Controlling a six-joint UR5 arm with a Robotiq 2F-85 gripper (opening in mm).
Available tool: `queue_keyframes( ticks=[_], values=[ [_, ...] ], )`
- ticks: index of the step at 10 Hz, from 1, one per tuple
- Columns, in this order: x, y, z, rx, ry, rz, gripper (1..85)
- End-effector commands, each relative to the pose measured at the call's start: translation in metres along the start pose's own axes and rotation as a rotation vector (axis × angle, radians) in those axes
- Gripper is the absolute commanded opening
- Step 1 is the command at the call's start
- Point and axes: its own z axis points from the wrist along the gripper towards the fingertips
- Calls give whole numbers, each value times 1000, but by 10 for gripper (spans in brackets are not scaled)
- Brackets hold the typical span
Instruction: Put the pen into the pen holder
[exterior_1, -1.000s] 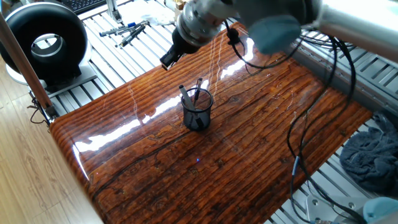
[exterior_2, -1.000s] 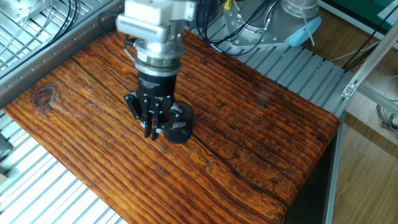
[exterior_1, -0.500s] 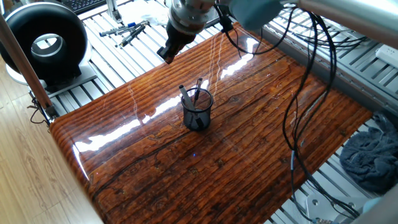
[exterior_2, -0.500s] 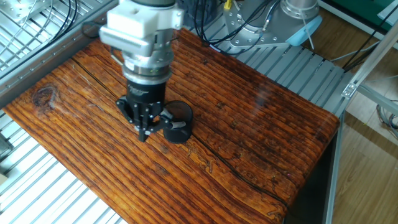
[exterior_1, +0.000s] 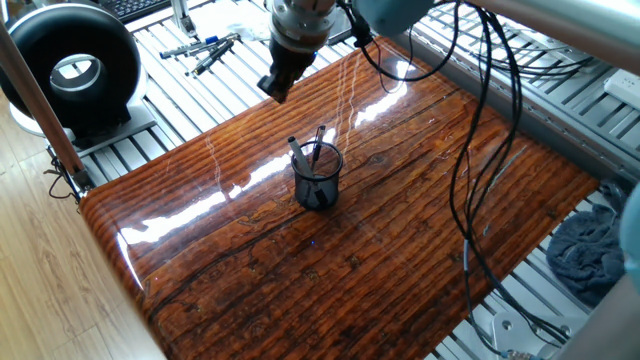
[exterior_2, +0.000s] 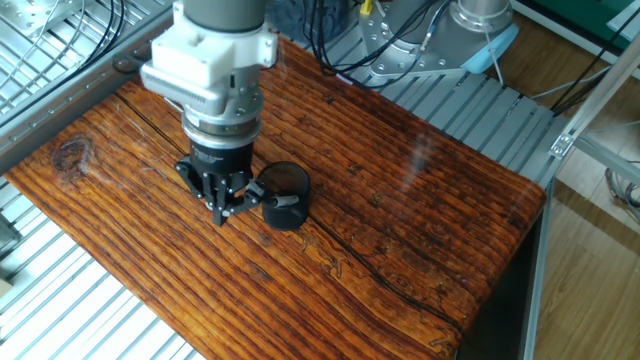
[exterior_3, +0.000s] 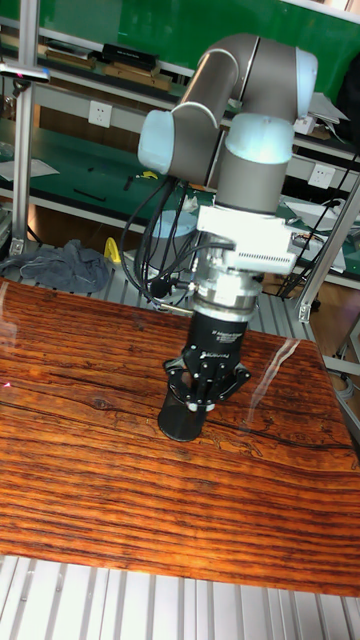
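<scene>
Pen (exterior_1: 317, 146) sits in the pen holder (exterior_1: 318, 178), leaning against the rim with its top end sticking out above it. A second, thinner dark pen (exterior_1: 297, 152) stands in the same cup, tilted the other way. Holder is upright near the middle of the worktop (exterior_1: 400, 230).

Hand (exterior_1: 274, 88) is off the pen, up and away toward the far edge of the worktop in one fixed view, well apart from the holder there. In the other fixed view the hand (exterior_2: 222, 210) hangs just beside the holder (exterior_2: 284, 197), pointing down; in the tall fixed view it (exterior_3: 203, 398) overlaps the holder (exterior_3: 183, 414) from in front.

Fingers look drawn close together with nothing between them; tips are small and dark, so cannot say for sure they touch.

Loose markers (exterior_1: 205, 50) lie on the slatted frame beyond the worktop.
</scene>
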Motion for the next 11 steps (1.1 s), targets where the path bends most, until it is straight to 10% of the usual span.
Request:
queue_keyframes(
  ticks=[1,11],
  values=[
    [22,-7,4,13,100,61,13],
    [47,-4,-3,7,196,45,13]
  ],
)
